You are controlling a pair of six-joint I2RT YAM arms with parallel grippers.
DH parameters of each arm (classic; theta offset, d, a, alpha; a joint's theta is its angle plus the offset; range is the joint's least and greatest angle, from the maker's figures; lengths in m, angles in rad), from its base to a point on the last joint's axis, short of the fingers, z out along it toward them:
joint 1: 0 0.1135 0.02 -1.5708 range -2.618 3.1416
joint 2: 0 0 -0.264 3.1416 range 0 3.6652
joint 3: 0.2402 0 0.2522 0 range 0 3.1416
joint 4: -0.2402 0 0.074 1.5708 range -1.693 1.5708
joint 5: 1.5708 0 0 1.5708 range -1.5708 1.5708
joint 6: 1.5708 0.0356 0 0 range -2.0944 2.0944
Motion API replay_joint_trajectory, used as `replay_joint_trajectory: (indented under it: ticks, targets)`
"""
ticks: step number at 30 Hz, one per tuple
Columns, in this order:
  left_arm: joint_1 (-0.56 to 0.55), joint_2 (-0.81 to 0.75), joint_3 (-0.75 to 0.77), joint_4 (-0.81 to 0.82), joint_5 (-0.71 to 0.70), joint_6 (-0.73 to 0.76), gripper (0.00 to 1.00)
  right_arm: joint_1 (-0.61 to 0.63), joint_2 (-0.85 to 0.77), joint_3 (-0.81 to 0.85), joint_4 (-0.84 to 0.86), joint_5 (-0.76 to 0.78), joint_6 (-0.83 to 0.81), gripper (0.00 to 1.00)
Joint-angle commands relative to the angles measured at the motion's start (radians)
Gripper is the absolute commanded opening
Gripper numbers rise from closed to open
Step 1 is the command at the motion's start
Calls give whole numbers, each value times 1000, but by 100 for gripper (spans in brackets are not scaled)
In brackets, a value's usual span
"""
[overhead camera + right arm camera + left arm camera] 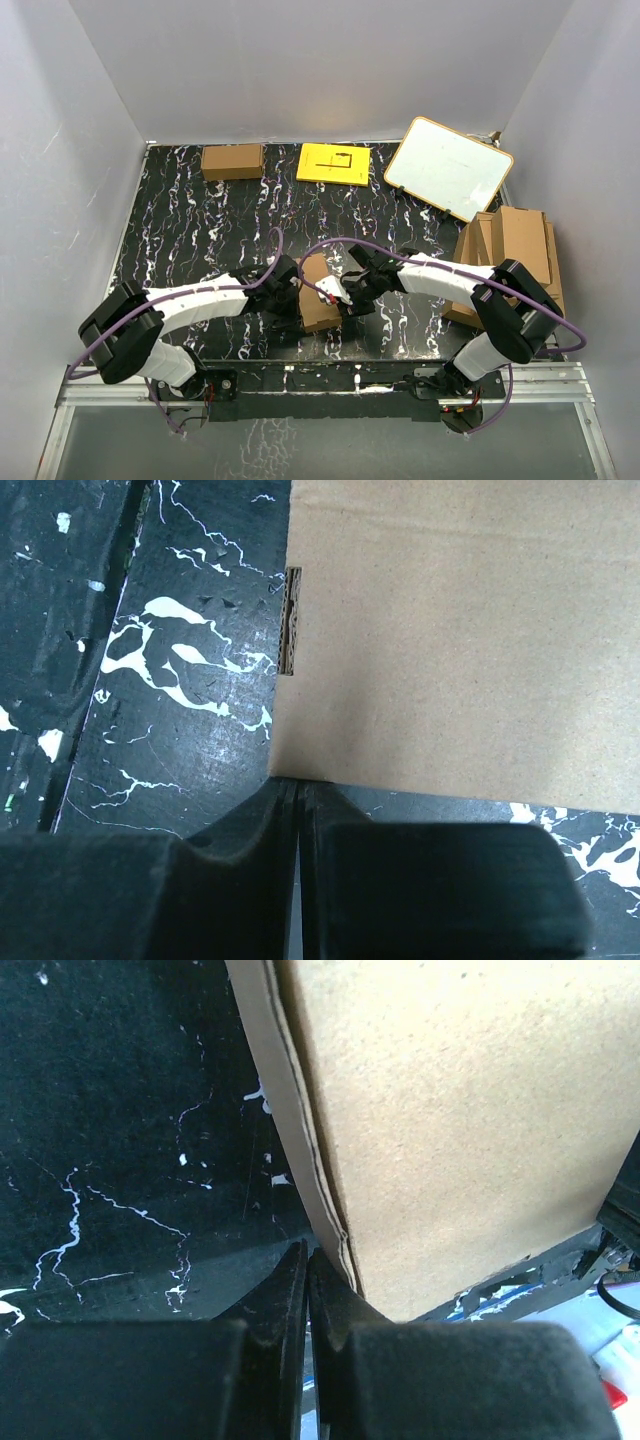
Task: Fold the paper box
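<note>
Box (318, 292) mid-frame might skid or dent: left claw (308, 1256) and right claw (292, 785), both closed empty, only poke it.

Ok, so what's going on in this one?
Both arms meet at the paper box near the front middle of the black marbled table. The left arm's fingers are shut, with their tips beside the box's left side. The right arm's fingers are shut too, tips at an edge of the box. Neither pair seems to pinch any cardboard. How far the folding has got is hard to tell.
</note>
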Motion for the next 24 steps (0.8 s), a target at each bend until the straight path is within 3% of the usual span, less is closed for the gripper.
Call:
replay_joint_trajectory:
  ticks: [1,18,24]
  targets:
    - [-11,-22,75,98,5,-68,0,36,-16,32,88,-113,21,8]
    - [40,17,121,0,-19,-25,3,-1,-31,34,127,-45,71,16]
    - [41,-77,99,-107,-29,10,9,-50,-54,32,99,-58,36,20]
